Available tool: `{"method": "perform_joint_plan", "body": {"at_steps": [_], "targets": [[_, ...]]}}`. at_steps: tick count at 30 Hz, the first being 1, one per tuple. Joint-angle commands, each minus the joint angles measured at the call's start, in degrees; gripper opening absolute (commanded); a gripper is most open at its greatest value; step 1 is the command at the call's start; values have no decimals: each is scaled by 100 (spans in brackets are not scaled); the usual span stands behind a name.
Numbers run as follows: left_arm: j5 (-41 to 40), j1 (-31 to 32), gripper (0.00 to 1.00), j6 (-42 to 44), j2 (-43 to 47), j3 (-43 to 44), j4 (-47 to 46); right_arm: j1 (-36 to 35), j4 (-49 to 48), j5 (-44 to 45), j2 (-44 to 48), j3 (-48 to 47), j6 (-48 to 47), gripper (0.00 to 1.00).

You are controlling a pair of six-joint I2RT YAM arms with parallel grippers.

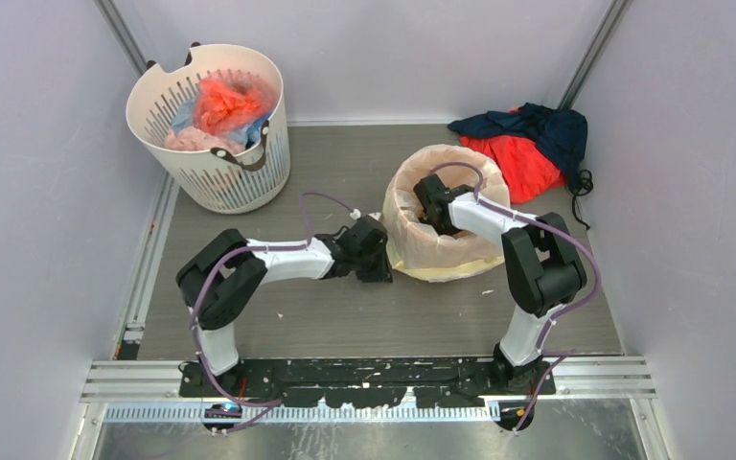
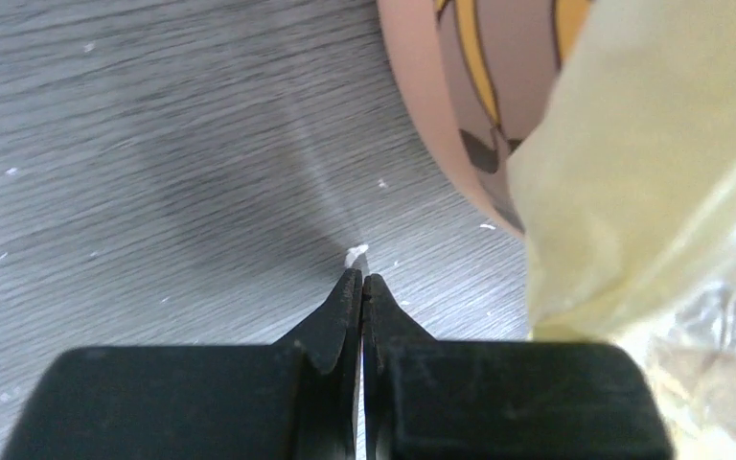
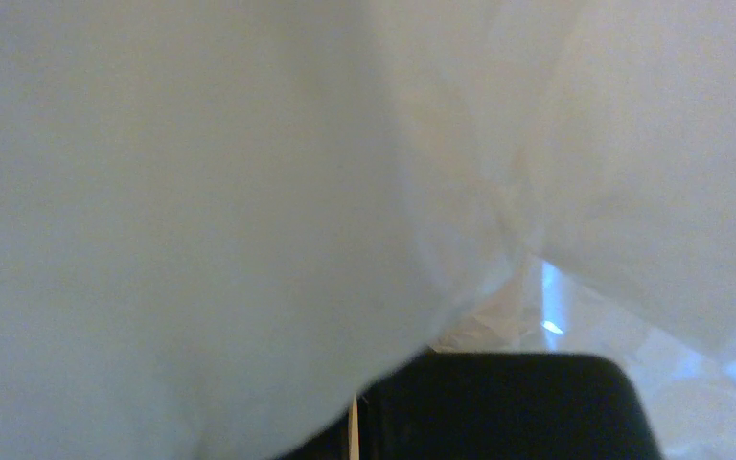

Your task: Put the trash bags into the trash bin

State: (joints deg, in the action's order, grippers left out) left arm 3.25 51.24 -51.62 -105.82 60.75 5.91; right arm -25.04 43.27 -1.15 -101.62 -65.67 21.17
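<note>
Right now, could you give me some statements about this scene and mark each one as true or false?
1. The right gripper reaches down into the trash bin. True.
2. The left gripper is wide open. False: its jaws are shut, with nothing seen between them, just beside the bin.
3. The trash bag lies flat on the table, apart from the bin. False: it is draped over the bin's rim.
4. The white basket holds red, pink and blue bundles. True.
5. The red and navy cloth heap is inside the white basket. False: it lies on the table at the far right.
</note>
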Motion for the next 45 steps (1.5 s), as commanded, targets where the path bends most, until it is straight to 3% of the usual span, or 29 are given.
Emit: {"method": "perform_joint_plan", "body": {"at_steps": [1, 7, 13, 19, 24, 29, 37, 45], "targets": [[118, -82, 0, 51, 792, -221, -170, -33, -47, 72, 257, -71, 37, 1], [210, 33, 1, 46, 2048, -514, 342, -31, 10, 36, 288, -211, 47, 1], [-3, 44, 4, 61, 2656, -630, 555, -30, 219, 97, 549, -346, 25, 1], [-159, 35, 10, 157, 2696, -564, 668, -35, 743, 438, 845, -728, -52, 3], [-32, -53, 22, 196, 2485, -436, 577, -36, 901, 676, 730, -763, -145, 4], [53, -123, 22, 213, 2424, -368, 572, -3, 689, 1116, 295, -575, -146, 4], [5, -142, 22, 222, 2580, -423, 630, 49, 191, 772, -521, -171, -148, 2], [124, -141, 22, 99, 2731, -415, 529, 49, 153, 701, -219, -22, -78, 2]]}}
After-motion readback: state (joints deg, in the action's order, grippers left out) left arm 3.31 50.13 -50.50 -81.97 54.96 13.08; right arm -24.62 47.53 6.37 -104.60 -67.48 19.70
